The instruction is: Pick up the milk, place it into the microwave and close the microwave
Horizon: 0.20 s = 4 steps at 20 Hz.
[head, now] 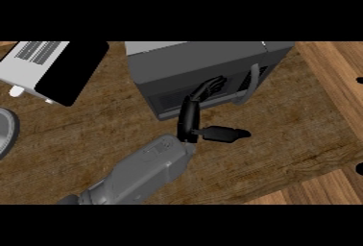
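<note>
One grey forearm (142, 173) rising from lower edge — robot hand (190, 117) extended, fingers straight, thumb (225, 133) splayed sideways.

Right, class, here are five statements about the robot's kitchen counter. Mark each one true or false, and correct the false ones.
1. The microwave has its door shut. True.
2. The robot's hand reaches to the microwave's front, and its fingers lie against the door. True.
3. The hand holds a milk carton. False: nothing is in the hand, and no milk shows anywhere in view.
4. A white appliance stands at the counter's far left. True.
5. Both of the robot's hands show in the picture. False: only one forearm and its hand show.
</note>
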Motion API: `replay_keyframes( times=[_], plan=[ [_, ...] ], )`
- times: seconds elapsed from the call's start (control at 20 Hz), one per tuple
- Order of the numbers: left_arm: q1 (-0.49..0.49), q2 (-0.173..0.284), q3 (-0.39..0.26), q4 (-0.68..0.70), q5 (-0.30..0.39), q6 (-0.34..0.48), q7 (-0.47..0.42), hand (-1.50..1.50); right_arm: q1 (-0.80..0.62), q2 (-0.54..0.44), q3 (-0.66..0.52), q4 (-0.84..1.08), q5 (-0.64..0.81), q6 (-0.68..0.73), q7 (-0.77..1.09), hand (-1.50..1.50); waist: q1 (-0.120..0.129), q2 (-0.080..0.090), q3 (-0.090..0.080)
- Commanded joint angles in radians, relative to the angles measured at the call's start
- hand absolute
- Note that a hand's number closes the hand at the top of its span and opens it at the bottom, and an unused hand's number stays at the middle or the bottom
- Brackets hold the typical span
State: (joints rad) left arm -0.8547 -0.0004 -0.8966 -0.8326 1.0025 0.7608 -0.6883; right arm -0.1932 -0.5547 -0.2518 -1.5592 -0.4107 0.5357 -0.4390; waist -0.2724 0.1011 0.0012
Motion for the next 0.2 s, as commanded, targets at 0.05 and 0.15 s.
replay_keyframes(
  times=[0.05,0.15],
  plan=[
    [-0.06,0.0,0.061,0.079,0.042,0.015,0.002,-1.5,-0.027,-0.019,-0.011,0.049,-0.057,0.043,0.017,-1.5,-0.013,0.011,-0.001],
    [-0.064,0.0,0.068,0.079,0.053,0.021,-0.005,-1.5,-0.035,-0.022,-0.009,0.07,-0.067,0.056,0.02,-1.5,-0.007,0.011,0.0]
  ],
)
